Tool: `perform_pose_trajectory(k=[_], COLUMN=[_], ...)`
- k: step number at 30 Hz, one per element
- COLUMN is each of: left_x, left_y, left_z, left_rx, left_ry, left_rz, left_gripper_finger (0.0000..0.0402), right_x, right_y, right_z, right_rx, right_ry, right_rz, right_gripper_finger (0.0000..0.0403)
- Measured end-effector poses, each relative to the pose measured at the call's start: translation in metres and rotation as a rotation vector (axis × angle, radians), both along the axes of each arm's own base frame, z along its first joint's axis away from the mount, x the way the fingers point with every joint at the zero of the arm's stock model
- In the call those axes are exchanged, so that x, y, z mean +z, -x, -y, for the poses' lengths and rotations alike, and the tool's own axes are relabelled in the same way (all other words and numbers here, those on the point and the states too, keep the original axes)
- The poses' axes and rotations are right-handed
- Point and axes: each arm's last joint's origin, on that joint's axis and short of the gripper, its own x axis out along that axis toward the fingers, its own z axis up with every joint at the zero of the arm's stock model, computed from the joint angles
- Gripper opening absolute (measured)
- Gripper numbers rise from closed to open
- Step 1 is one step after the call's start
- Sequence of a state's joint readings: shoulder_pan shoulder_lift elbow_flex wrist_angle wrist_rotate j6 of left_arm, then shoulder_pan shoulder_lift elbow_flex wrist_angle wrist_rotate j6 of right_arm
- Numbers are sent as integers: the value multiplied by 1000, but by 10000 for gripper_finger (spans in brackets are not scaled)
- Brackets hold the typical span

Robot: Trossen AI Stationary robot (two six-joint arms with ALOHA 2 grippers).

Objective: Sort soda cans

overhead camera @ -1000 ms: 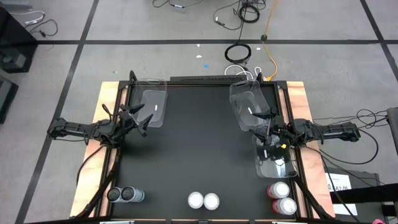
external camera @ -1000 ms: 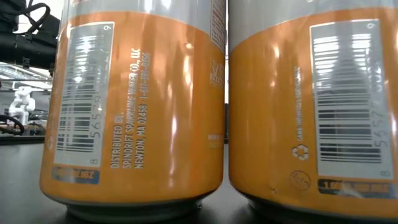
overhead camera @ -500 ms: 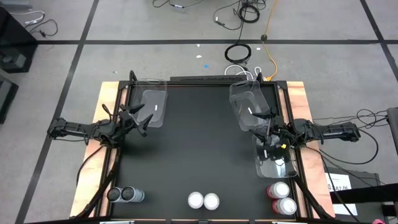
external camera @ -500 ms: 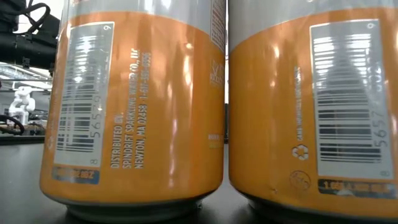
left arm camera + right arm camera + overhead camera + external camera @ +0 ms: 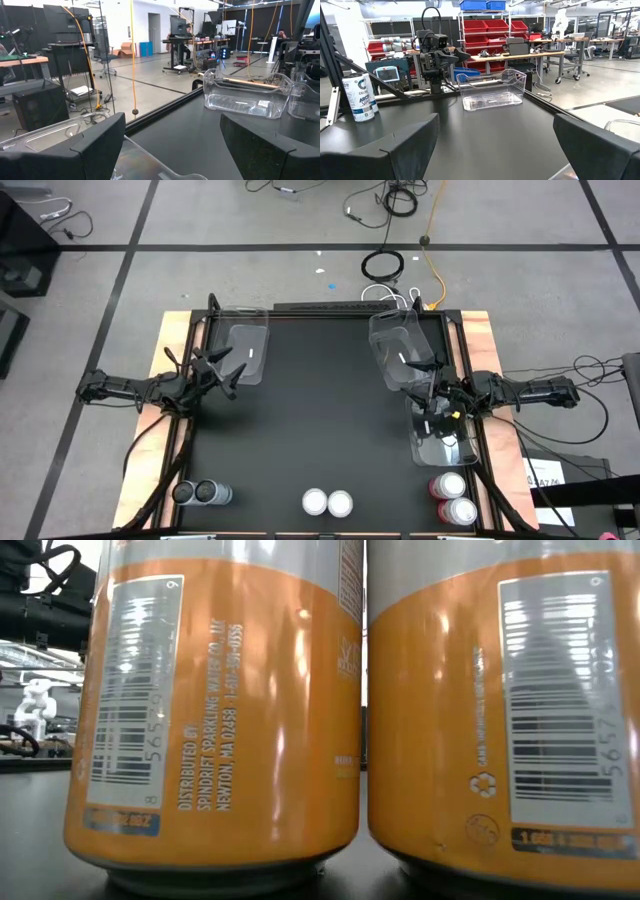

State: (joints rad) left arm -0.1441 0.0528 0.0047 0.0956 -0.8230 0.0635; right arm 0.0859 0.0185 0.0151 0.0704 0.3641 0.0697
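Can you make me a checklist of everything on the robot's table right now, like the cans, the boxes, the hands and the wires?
Surface: black table, bare in the middle.
Job's things: six cans along the near edge, in pairs: dark grey cans, orange cans, red cans. None is in a bin.
Clutter: three clear bins, all empty.
Hands: left hand open by the left bin; right hand open between the right bins.
Cables: coiled cables on the floor.
Surroundings: grey floor, workshop benches.

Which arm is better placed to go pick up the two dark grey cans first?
Probably the left. The dark grey cans stand at the table's near left corner, on the side of the left end effector, which is open. The right end effector, also open, sits across the table.
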Motion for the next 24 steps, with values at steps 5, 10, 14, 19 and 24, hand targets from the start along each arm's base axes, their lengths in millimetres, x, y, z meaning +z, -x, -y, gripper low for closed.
perform_pose_trajectory(k=[5,10,14,19,24], left_x=[0,0,0,0,0], left_y=[0,0,0,0,0], left_z=[0,0,0,0,0], left_rx=[0,0,0,0,0], left_ry=[0,0,0,0,0], left_rz=[0,0,0,0,0], left_gripper_finger=[336,336,336,336,336], right_x=[0,2,2,2,2], right_y=[0,0,0,0,0], right_z=[0,0,0,0,0], right_rx=[2,3,3,3,3], right_ry=[-45,-48,-49,-50,-50], right_rz=[15,30,36,37,38], right_gripper_finger=[384,384,384,384,384])
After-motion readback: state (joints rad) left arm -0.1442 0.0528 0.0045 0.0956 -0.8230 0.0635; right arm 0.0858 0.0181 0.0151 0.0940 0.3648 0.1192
